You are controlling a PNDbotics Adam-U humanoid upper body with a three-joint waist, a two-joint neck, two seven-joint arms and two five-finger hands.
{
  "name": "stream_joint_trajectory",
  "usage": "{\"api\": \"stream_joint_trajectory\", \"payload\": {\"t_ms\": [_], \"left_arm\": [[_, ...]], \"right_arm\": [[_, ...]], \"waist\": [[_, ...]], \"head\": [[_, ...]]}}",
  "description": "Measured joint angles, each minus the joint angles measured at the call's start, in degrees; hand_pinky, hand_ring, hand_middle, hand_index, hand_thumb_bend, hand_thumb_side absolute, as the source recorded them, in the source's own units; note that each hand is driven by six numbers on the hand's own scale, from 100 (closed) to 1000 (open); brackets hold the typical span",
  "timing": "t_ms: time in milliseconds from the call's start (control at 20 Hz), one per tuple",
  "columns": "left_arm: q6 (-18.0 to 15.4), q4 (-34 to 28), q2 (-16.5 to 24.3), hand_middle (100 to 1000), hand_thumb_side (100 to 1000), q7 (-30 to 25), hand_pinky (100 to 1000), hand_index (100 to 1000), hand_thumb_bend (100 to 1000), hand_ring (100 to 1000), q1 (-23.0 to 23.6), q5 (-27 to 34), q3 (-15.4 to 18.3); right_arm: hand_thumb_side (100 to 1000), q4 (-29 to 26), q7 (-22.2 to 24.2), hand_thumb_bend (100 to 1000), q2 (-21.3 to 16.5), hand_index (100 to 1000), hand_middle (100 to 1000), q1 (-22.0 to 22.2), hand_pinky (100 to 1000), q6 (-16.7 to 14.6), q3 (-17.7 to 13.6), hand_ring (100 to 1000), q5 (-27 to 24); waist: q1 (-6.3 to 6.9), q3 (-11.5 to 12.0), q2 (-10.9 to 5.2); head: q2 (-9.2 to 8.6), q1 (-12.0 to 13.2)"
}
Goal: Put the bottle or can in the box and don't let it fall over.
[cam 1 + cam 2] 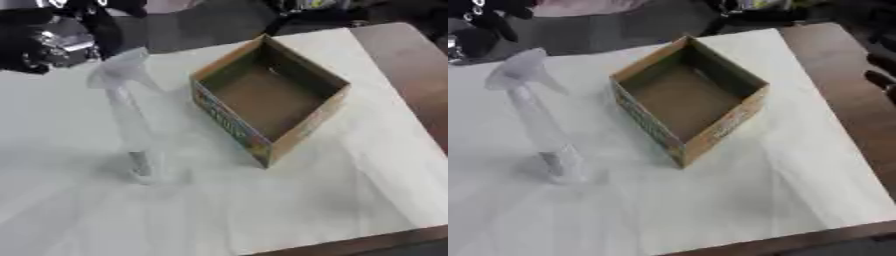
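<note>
A white-covered table [332,200] holds an open cardboard box [271,97], empty inside. Just left of it, apart, stands a clear spray bottle [131,125] (upright). The left hand [52,37] hangs beyond; its fingers I cannot tell.

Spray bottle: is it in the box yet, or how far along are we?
Nothing is done yet. The spray bottle stands upright on the white cloth, apart from the empty cardboard box. Nothing is held: the left hand is at the upper left beside the bottle's head, fingers unclear. Grasping, lifting and placing upright remain.
</note>
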Motion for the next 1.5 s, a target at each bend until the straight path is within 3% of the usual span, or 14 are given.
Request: {"api": "stream_joint_trajectory", "payload": {"t_ms": [400,650,1500], "left_arm": [[-1.88,3.18,-0.53,1000,939,-0.7,822,974,100,887,-0.09,-3.01,-0.08],[-2.87,4.36,-0.99,1000,985,-1.42,813,981,100,904,-0.03,-3.56,-0.09],[-4.65,5.23,-1.3,1000,999,-5.71,798,981,100,917,0.71,-6.31,-0.47]], "right_arm": [[574,0.07,0.21,100,0.12,990,1000,-0.31,1000,0.26,-0.07,1000,0.62],[583,0.07,0.3,100,0.53,991,1000,-0.49,1000,0.37,-0.19,1000,0.92],[592,0.07,0.6,100,1.09,992,1000,-0.94,1000,0.68,-0.33,1000,1.64]], "waist": [[0.49,-0.2,1.04],[0.71,-0.5,1.93],[0.82,-0.95,3.0]], "head": [[-0.55,0.0],[-0.57,0.0],[-0.7,0.2]]}}
